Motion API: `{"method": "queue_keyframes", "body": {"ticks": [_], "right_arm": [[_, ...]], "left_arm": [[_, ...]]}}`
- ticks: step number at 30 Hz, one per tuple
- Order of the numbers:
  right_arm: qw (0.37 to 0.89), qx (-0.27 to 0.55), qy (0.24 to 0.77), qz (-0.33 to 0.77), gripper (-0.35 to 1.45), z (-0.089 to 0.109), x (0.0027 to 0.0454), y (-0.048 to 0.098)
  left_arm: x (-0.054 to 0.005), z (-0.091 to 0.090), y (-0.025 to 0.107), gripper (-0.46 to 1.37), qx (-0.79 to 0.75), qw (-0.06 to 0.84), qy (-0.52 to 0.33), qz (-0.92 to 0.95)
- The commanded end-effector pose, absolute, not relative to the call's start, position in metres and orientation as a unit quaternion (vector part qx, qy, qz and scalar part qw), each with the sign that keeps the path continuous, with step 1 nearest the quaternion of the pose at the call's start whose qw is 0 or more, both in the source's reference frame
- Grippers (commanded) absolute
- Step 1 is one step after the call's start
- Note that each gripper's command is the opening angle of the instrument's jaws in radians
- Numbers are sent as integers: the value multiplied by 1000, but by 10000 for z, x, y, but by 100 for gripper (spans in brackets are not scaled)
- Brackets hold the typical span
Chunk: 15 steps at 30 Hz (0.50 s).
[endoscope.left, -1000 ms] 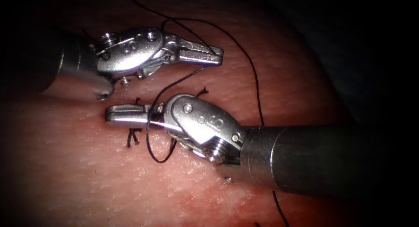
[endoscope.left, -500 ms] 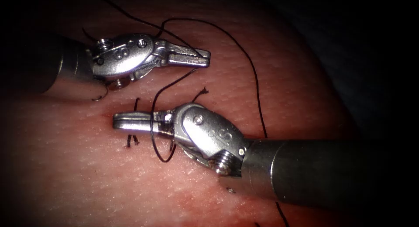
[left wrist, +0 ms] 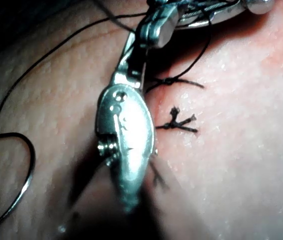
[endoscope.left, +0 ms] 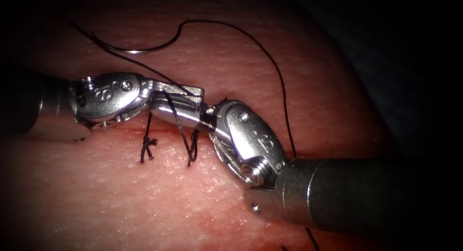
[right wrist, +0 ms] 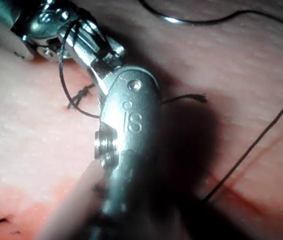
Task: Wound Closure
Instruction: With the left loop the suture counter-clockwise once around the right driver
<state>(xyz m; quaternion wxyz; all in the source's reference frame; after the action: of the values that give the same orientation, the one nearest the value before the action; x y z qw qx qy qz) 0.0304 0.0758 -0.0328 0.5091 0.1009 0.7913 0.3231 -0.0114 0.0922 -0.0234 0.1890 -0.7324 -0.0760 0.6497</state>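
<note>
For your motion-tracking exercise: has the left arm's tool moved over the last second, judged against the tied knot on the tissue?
Yes. The left tool has dropped down and leftward, now lying just above the tied knot, its jaws meeting the right tool.

My right claw (endoscope.left: 181,113) carries a stamped "S" on its wrist housing; my left claw (endoscope.left: 193,92) shows a similar, fainter "S".

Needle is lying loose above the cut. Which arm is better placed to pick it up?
Left, probably. The needle lies free on the tissue just above the left tool, which grips the thread; the right tool sits farther off with thread looped round its tip.
</note>
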Motion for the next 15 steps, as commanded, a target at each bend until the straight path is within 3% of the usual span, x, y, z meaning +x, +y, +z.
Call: {"method": "queue_keyframes", "body": {"ticks": [1,15], "right_arm": [[530,96,782,313,-35,-329,306,757],[533,100,783,304,-35,-335,317,751]], "left_arm": [[-115,-235,927,-35,-731,190,-74,651],[-126,-234,937,-35,-736,205,-50,643]]}}
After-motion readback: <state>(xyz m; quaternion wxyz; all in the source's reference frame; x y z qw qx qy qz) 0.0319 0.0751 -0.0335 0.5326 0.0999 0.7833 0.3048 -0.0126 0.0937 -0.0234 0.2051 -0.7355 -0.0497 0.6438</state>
